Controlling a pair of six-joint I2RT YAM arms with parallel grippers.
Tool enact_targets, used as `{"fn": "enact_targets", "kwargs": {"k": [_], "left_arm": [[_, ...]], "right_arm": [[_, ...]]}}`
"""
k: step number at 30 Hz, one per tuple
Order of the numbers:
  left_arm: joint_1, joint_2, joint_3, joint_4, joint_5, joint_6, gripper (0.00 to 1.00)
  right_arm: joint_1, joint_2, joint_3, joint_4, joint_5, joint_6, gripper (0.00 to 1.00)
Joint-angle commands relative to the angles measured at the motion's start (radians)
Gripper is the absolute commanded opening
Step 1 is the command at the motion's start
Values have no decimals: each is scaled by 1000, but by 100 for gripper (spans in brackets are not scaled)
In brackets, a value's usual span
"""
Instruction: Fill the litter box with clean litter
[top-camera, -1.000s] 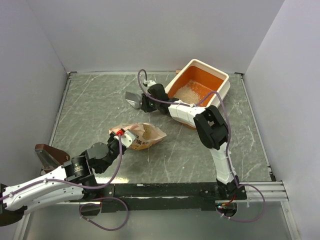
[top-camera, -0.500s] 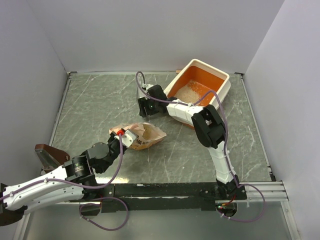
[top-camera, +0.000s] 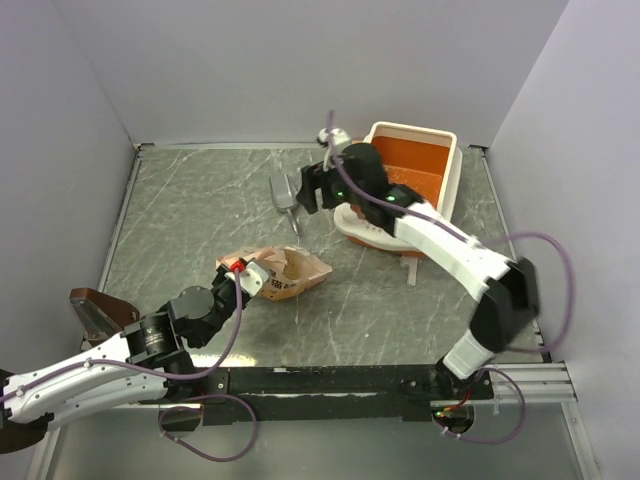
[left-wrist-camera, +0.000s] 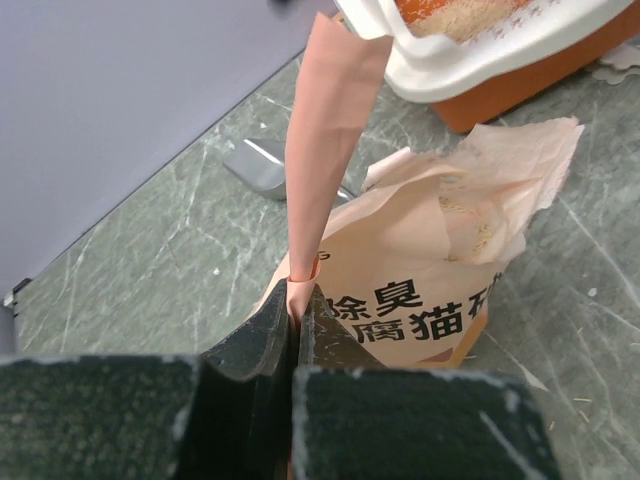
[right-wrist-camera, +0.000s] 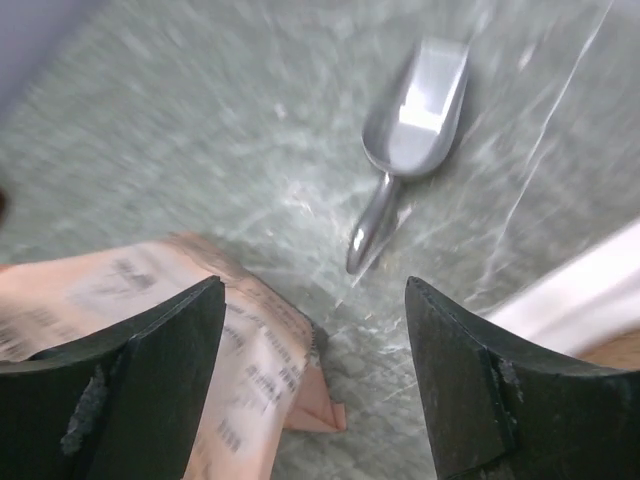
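The litter box (top-camera: 452, 170) stands at the back right, orange inside with a cream rim; my right arm crosses over it. Clean litter (left-wrist-camera: 465, 15) shows inside it in the left wrist view, behind its rim (left-wrist-camera: 480, 60). My right gripper (top-camera: 308, 195) is open and empty, above the table beside the grey metal scoop (top-camera: 284, 195). In the right wrist view the scoop (right-wrist-camera: 415, 105) lies flat beyond the open gripper (right-wrist-camera: 312, 300). My left gripper (left-wrist-camera: 296, 300) is shut on a paper strip of the pink-orange bag (left-wrist-camera: 440, 270), which lies open mid-table (top-camera: 290, 272).
The bag (right-wrist-camera: 200, 330) lies just below-left of my right gripper. The box rim (right-wrist-camera: 580, 290) is at its right. A dark brown object (top-camera: 100, 312) sits at the left edge. Grey walls close in the table on three sides.
My right arm swung up and toward the box and let go of the scoop, which now lies on the table. My left gripper and the bag have stayed put.
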Motion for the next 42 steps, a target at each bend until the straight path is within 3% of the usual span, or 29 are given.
{"fn": "enact_targets", "kwargs": {"k": [1, 4, 8, 16, 22, 28, 42], "left_arm": [[-5, -63, 29, 45, -48, 27, 1], [-5, -75, 31, 45, -56, 27, 1], [-5, -74, 32, 47, -48, 24, 1], [-6, -69, 63, 2, -28, 17, 1], [-6, -57, 143, -85, -39, 4, 1], [-6, -49, 172, -168, -42, -21, 1], [-6, -146, 113, -134, -42, -27, 1]], "right_arm": [[-9, -121, -60, -43, -42, -54, 80], [-7, -149, -84, -88, -65, -35, 79], [-9, -297, -231, -62, -73, -34, 80], [-6, -529, -373, -160, -113, -75, 81], [5, -663, -527, -104, -283, -161, 84], [53, -655, -624, 5, -404, -331, 84], [91, -459, -528, 122, -522, -451, 85]]}}
